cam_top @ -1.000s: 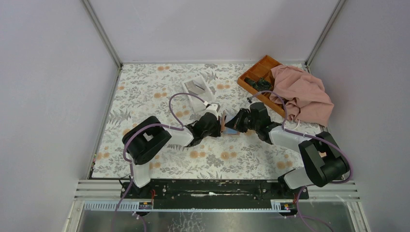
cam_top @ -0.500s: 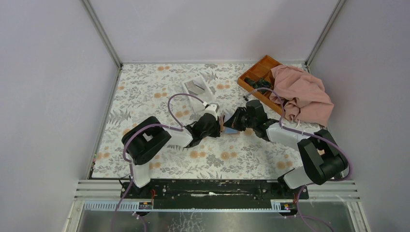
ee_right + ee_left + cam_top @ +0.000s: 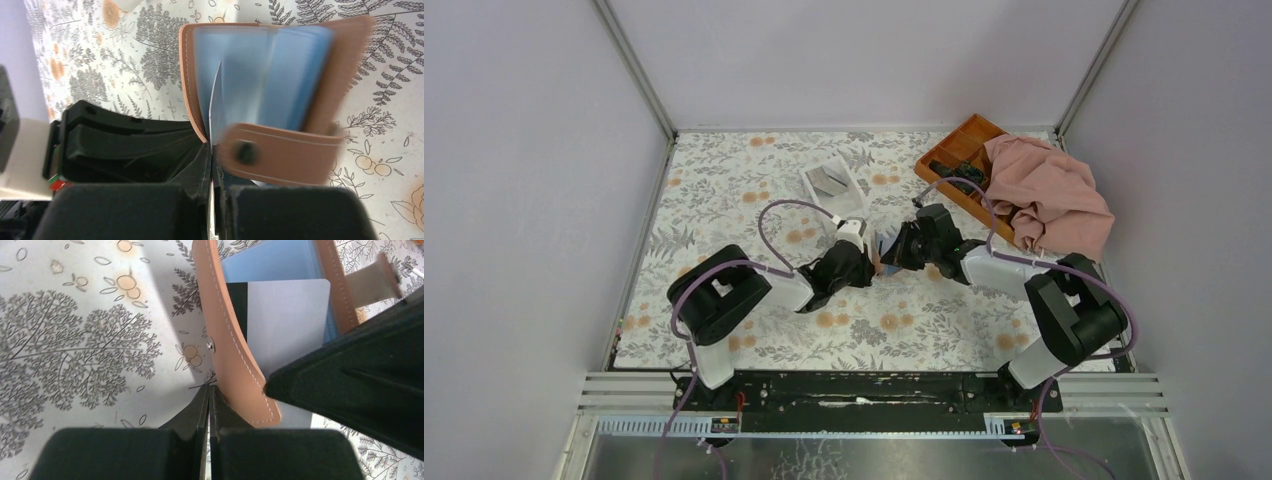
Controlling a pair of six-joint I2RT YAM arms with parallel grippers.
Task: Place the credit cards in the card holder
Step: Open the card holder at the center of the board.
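Note:
The tan card holder (image 3: 227, 330) stands open on edge on the floral table between my two grippers (image 3: 877, 262). Blue plastic sleeves (image 3: 250, 75) show inside it, and its snap strap (image 3: 280, 150) hangs across the front. My right gripper (image 3: 214, 155) is shut on a pale credit card (image 3: 216, 105), seen edge-on, whose far end is in among the sleeves. In the left wrist view that credit card (image 3: 292, 320) shows a grey face with a black stripe. My left gripper (image 3: 209, 388) is shut with nothing between its jaws, its right finger against the outside of the holder's cover.
A white box (image 3: 832, 181) lies behind the grippers. An orange compartment tray (image 3: 959, 160) sits at the back right, partly under a pink cloth (image 3: 1049, 195). Grey walls close the table on three sides.
Both grippers and the card holder have shifted slightly left. The right arm has reached further toward the left one. Both grippers stayed shut.

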